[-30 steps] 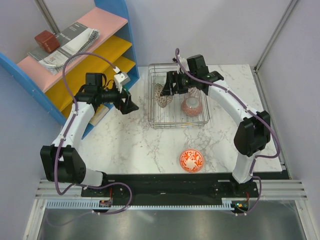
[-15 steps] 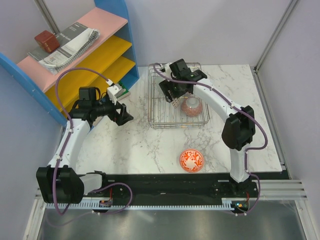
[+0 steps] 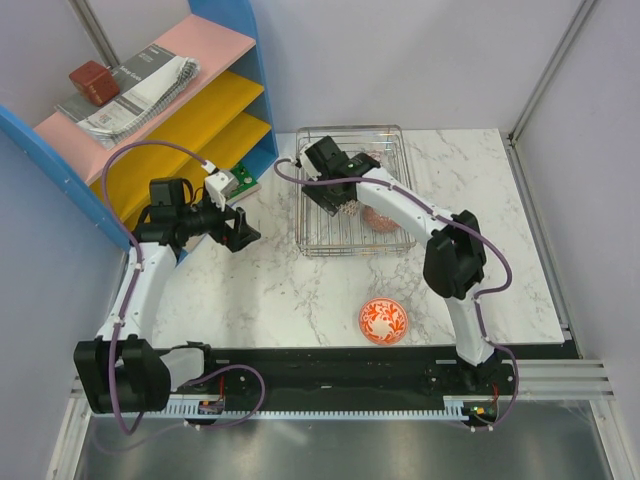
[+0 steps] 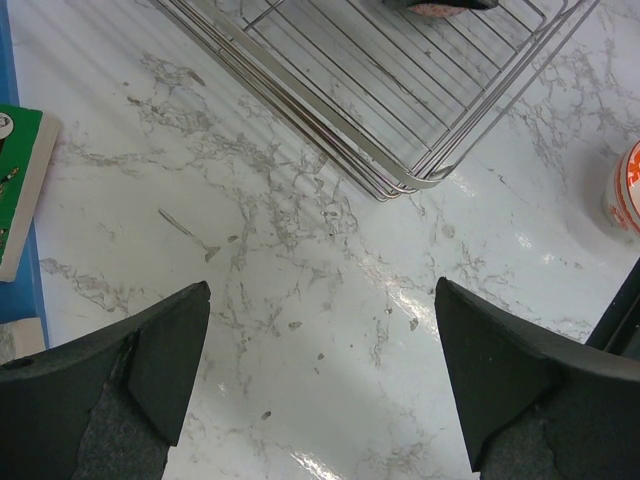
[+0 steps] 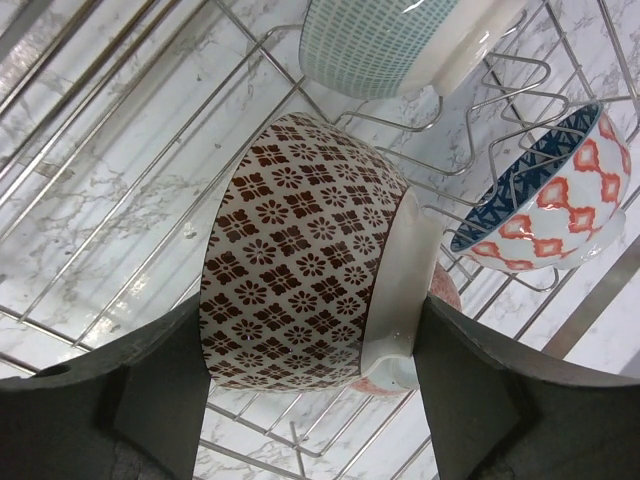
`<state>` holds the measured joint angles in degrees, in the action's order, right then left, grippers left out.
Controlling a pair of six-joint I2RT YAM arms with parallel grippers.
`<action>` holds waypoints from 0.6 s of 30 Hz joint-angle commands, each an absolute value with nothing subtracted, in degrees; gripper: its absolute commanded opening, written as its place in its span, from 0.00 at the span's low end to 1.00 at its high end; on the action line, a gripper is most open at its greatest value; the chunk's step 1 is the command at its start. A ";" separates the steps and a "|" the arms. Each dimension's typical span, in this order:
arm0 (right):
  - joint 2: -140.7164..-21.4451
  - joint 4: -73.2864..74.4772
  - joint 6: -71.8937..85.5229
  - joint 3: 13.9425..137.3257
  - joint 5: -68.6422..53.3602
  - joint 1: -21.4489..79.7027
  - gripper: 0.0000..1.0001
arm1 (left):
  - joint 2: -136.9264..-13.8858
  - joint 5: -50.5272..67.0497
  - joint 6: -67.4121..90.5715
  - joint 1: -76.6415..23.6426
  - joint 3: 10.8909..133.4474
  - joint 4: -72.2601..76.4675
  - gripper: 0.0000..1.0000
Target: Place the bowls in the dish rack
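My right gripper (image 5: pixel 312 322) is shut on a beige bowl with a brown flower pattern (image 5: pixel 305 265), tilted on its side, over the floor of the silver wire dish rack (image 5: pixel 120 150). In the overhead view this gripper (image 3: pixel 335 192) is in the left half of the rack (image 3: pixel 355 250). Leaning on the prongs beyond it are a pale green bowl (image 5: pixel 380 45) and a blue patterned bowl (image 5: pixel 550 205); a reddish bowl (image 3: pixel 382 215) sits further right. A red-orange floral bowl (image 3: pixel 383 320) lies on the table in front of the rack. My left gripper (image 3: pixel 236 230) is open and empty over bare marble.
A blue-framed shelf with pink and yellow boards (image 3: pixel 190 110) stands at the far left, with papers and a red block on top. A green book (image 4: pixel 20 180) lies by its foot. The left wrist view shows the rack's near corner (image 4: pixel 400 180) ahead.
The right arm has lowered the patterned bowl toward the floor of the rack. The left arm has pulled back a little toward the shelf, still open.
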<state>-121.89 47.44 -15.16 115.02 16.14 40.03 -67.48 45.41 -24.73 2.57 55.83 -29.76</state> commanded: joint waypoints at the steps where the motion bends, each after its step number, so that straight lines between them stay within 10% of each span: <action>1: -122.69 45.18 -20.38 117.95 22.94 41.92 0.00 | -65.92 46.49 -22.94 3.25 55.37 -27.69 1.00; 18: -128.93 39.20 -28.56 118.21 30.32 47.11 0.00 | -65.04 46.85 -22.32 4.13 53.79 -26.10 1.00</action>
<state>-128.27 43.79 -25.32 115.33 25.54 46.57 -66.78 45.52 -23.79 3.64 54.35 -28.32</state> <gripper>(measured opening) 0.788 0.993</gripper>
